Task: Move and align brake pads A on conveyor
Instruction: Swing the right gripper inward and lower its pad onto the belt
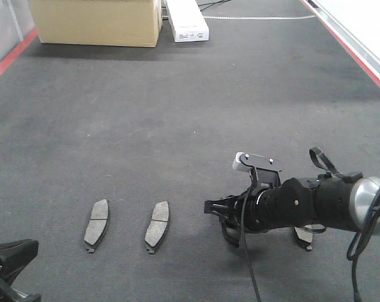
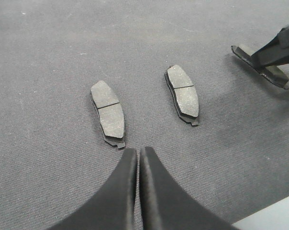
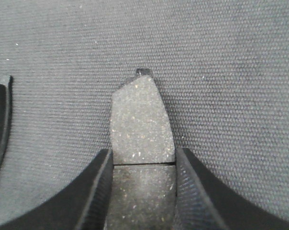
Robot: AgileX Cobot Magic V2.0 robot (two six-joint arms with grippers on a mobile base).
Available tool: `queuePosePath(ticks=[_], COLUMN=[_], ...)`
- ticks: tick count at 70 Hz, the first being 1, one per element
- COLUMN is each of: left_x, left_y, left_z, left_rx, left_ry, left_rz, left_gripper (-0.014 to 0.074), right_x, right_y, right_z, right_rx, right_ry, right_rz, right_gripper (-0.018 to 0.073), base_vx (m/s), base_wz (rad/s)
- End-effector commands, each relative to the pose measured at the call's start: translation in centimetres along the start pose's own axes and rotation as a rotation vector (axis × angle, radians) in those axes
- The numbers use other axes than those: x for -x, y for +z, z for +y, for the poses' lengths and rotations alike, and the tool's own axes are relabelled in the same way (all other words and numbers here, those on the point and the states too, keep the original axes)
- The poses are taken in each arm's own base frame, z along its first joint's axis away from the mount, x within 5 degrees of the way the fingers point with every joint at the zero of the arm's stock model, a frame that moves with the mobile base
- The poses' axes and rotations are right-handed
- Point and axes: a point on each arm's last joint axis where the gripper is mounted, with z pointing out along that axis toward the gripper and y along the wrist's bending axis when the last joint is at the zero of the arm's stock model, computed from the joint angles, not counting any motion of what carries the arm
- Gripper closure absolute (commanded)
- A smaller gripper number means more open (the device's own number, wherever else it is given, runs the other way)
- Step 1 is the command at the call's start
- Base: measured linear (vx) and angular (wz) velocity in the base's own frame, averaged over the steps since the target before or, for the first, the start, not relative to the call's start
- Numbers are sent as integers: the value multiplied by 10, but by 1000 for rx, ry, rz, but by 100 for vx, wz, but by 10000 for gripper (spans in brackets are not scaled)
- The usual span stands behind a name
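**Pads laid out around the second pad on the conveyor**

Landmark: the second pad [image 1: 157,223], lying flat on the conveyor [image 1: 177,113]. Just to its left lies the first pad [image 1: 97,223], side by side with it, the two apart. To its right the third pad [image 3: 142,129] sits between the fingers of the right end effector [image 1: 231,217]. Further right, behind that arm, a fourth pad [image 1: 303,236] shows partly. Far behind the landmark stand a cardboard box [image 1: 95,22] and a white unit [image 1: 187,20]. The left end effector [image 2: 137,163] hangs just before the first pad.
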Motion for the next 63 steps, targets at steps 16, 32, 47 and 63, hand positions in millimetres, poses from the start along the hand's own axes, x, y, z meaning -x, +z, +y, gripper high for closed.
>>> queuePosePath(ticks=[16, 32, 47, 63], left_x=[11, 11, 11, 11], left_y=[-4, -4, -4, -4], left_z=[-3, -3, -3, -3], left_rx=[-28, -28, -28, -27], left_ry=[6, 6, 6, 6], left_rz=[-69, -69, -69, -68], left_gripper=[603, 603, 603, 603], right_x=[19, 22, 21, 25], right_y=[-9, -10, -14, -49], right_z=[8, 8, 9, 16], right_rx=[37, 44, 45, 65], right_ry=[1, 24, 17, -82], right_rz=[-118, -147, -125, -137], right_gripper=[331, 209, 179, 241], base_vx=[0, 0, 0, 0], base_wz=[0, 0, 0, 0])
